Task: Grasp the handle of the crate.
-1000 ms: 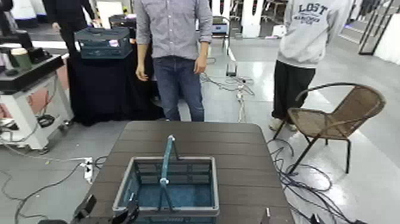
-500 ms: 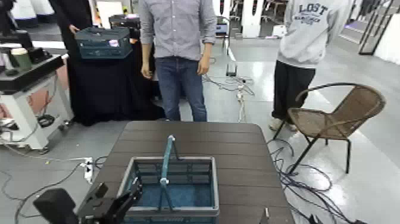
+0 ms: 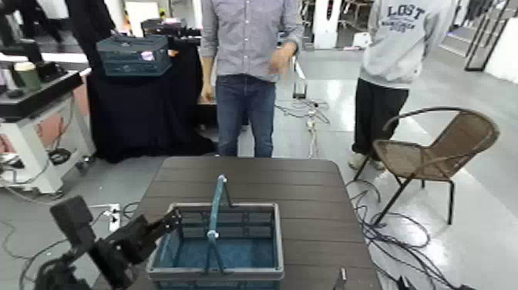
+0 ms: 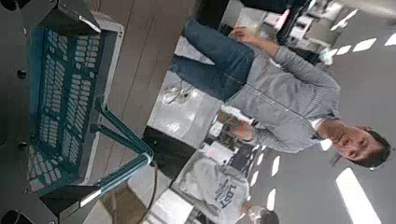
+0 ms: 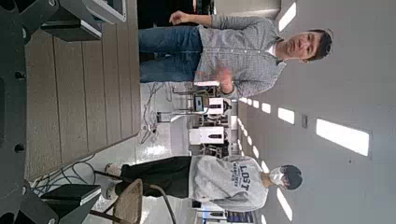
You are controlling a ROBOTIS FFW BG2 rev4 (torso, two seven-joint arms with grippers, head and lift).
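Grey hoodie [image 3: 404, 35] reads "LOST"; left end effector [image 3: 171, 224] beside crate [image 3: 216, 243].

A wicker chair [image 3: 435, 150] stands on the grey floor [image 3: 324, 131] beside a brown table [image 3: 139, 108].

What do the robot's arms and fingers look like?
The left arm is all black, made of boxy, chunky blocks joined together, ending in a black gripper with dark wedge-shaped fingers. Of the right gripper, only a thin dark tip shows in the head view; its fingers look blocky and dark grey too.
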